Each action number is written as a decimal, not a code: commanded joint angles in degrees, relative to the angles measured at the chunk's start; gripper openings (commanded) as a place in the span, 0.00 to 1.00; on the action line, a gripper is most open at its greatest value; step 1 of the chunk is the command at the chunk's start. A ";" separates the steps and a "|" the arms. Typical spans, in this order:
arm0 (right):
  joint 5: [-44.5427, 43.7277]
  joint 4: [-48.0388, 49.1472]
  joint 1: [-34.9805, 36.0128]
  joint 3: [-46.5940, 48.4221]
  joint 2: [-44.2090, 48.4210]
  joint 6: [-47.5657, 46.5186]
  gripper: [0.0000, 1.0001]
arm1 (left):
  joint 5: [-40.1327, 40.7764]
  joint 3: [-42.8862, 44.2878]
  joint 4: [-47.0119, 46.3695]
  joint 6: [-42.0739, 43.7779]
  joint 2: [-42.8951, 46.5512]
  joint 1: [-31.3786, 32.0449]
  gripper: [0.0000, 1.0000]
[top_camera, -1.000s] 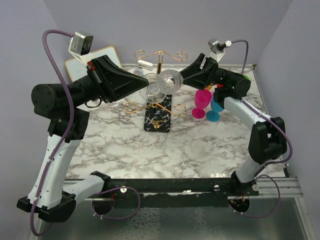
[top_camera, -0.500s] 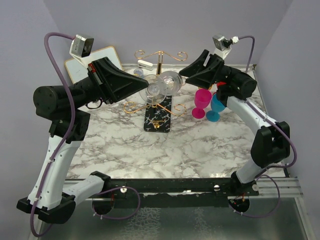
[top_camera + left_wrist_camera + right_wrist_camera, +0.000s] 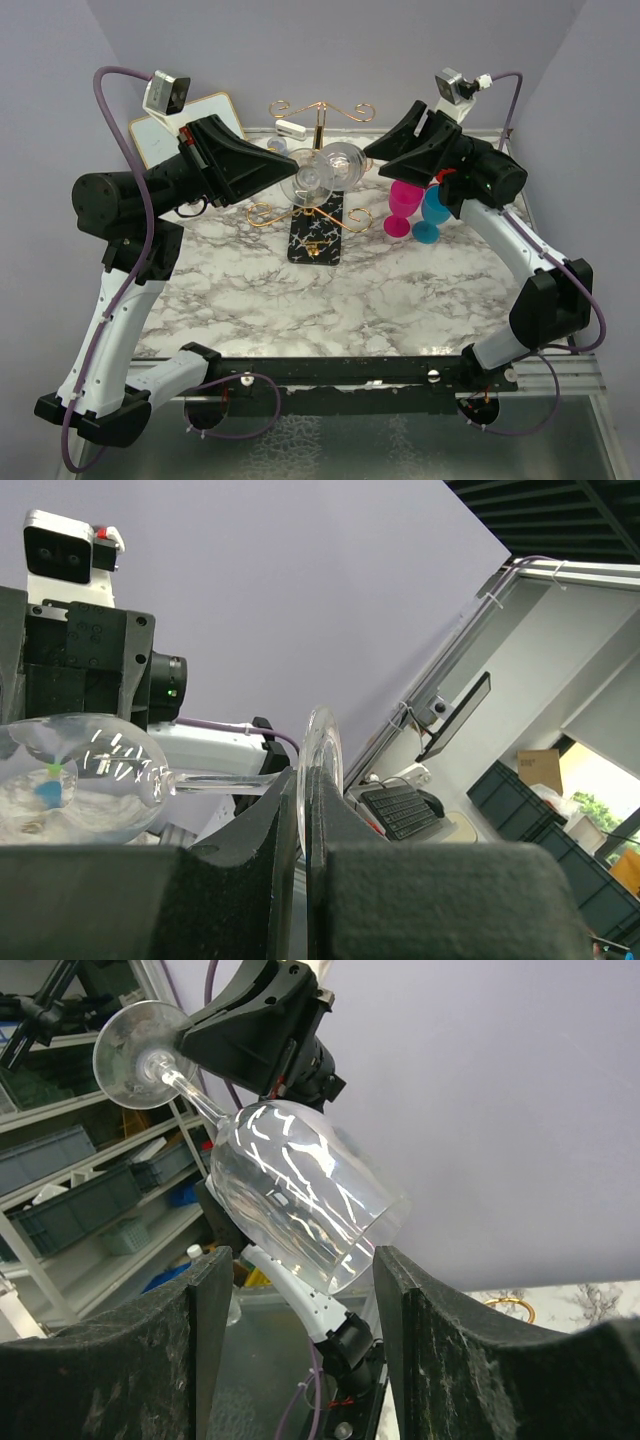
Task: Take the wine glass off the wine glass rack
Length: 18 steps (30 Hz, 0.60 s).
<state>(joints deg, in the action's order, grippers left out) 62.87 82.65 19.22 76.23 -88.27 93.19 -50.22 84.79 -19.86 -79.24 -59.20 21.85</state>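
Wine glass (image 3: 338, 160) hangs in the air in the upper middle of the top view. It lies on its side between the two hands, close to the gold arms of the wine glass rack (image 3: 318, 238). The left hand (image 3: 288, 168) is on its left and the right hand (image 3: 368, 150) on its right. From the left wrist, the left hand (image 3: 305, 795) is pressed tight on the flat round foot of the wine glass (image 3: 90, 780), low in the middle of the frame. From the right wrist, the right hand (image 3: 300, 1270) is spread wide. The bowl of the wine glass (image 3: 300, 1205) sits beyond its fingertips (image 3: 150, 1360); I cannot tell if they touch it. I think a slow, straight pull away from the rack is best, with a firm pinch on the foot, because thin glass can slip or bump a gold arm. I cannot tell if the glass is free of those arms.
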 commanded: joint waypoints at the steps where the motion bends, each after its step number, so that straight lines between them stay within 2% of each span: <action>1: 0.81 17.87 0.25 1.83 -1.04 -0.87 0.59 | 2.37 0.80 -3.64 -0.20 1.13 -0.14 0.00; 5: 1.73 12.29 0.28 4.41 -2.62 -3.51 0.59 | 2.46 1.14 -2.16 0.90 1.92 -0.12 0.00; 9: 1.77 13.55 0.20 6.34 -4.66 -1.58 0.58 | 2.99 2.20 0.94 3.47 2.10 -0.13 0.00; 18: 2.48 14.43 0.10 3.95 -3.04 -1.21 0.57 | 2.76 1.92 -0.60 2.84 1.60 -0.13 0.00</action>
<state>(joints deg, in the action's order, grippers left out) 63.75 82.67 19.22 81.03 -92.60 91.68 -49.63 84.84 -17.91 -77.19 -58.35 21.85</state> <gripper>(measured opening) 0.575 0.074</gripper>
